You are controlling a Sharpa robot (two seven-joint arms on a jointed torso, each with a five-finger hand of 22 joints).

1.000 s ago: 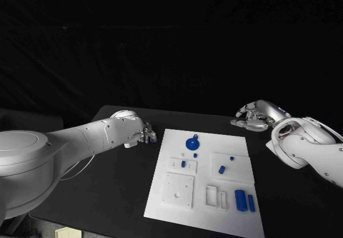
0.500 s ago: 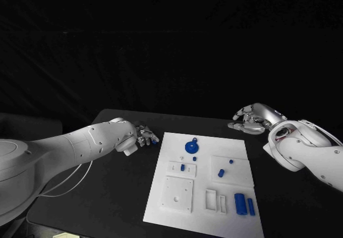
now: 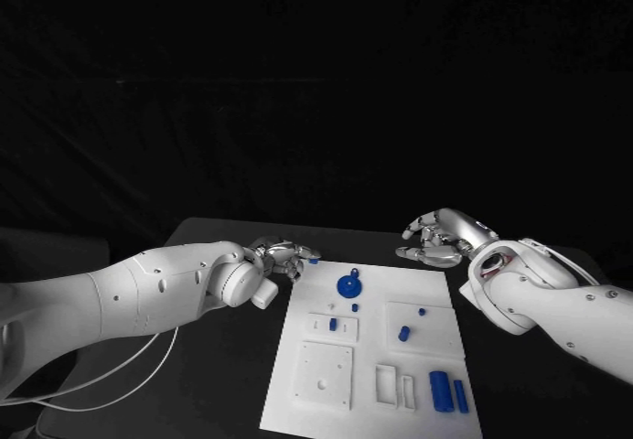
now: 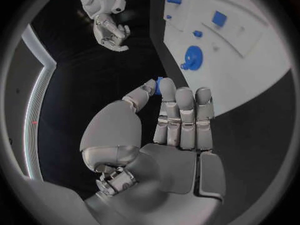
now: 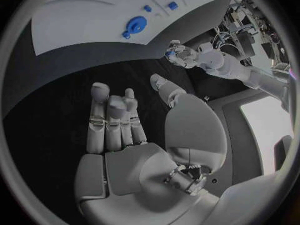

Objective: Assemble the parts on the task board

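The white task board [image 3: 373, 366] lies in the middle of the black table. A blue disc [image 3: 349, 285] lies near its far edge, with several small blue parts [image 3: 405, 335] further in and two blue cylinders [image 3: 439, 389] at its near right. My left hand [image 3: 283, 255] hovers at the board's far left corner and pinches a small blue part [image 4: 159, 85] between thumb and a finger. My right hand [image 3: 436, 239] hangs over the far right corner, fingers loosely curled and apart, holding nothing. The right wrist view shows the board [image 5: 75, 20], the disc [image 5: 135, 23] and my left hand [image 5: 182, 55].
Raised white blocks with slots [image 3: 326, 371] sit on the board's near left and middle. Black table [image 3: 211, 366] stretches on both sides of the board. A pale cable [image 3: 119, 375] hangs under my left arm. The left wrist view shows my right hand [image 4: 110, 31] beyond the disc [image 4: 192, 57].
My left hand has carried the small blue part to the right, up to the board's far left corner. My right hand has drifted left toward the board's far edge. The camera has shifted slightly.
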